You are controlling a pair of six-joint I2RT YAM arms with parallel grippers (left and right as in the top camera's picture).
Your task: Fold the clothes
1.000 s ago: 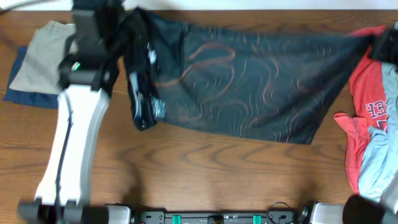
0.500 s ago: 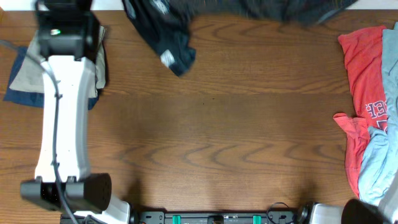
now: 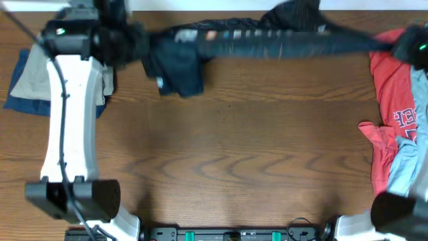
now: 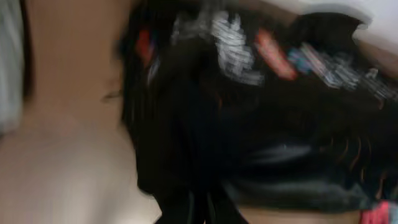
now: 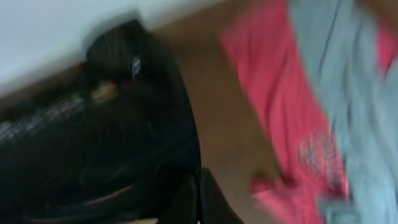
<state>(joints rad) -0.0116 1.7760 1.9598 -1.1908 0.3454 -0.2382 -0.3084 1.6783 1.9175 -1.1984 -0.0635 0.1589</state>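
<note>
The black jersey (image 3: 267, 41) with thin orange lines and small logos hangs stretched in the air across the back of the table. A loose part (image 3: 179, 72) droops at its left end. My left gripper (image 3: 137, 41) is shut on its left end. My right gripper (image 3: 396, 45) is shut on its right end. The left wrist view shows blurred black cloth with white and red logos (image 4: 249, 93) above shut fingers (image 4: 202, 211). The right wrist view shows black cloth (image 5: 99, 143) at shut fingers (image 5: 198, 199).
A beige garment on a dark blue one (image 3: 30, 73) lies at the far left. A red shirt (image 3: 394, 114) and a light blue garment (image 3: 408, 167) lie piled at the right edge, also in the right wrist view (image 5: 298, 124). Bare wooden table (image 3: 234, 154) fills the middle and front.
The jersey lay spread wide, was swung up past the back edge, and now hangs as a narrow taut band between both grippers. The left arm has moved down and toward the front.
</note>
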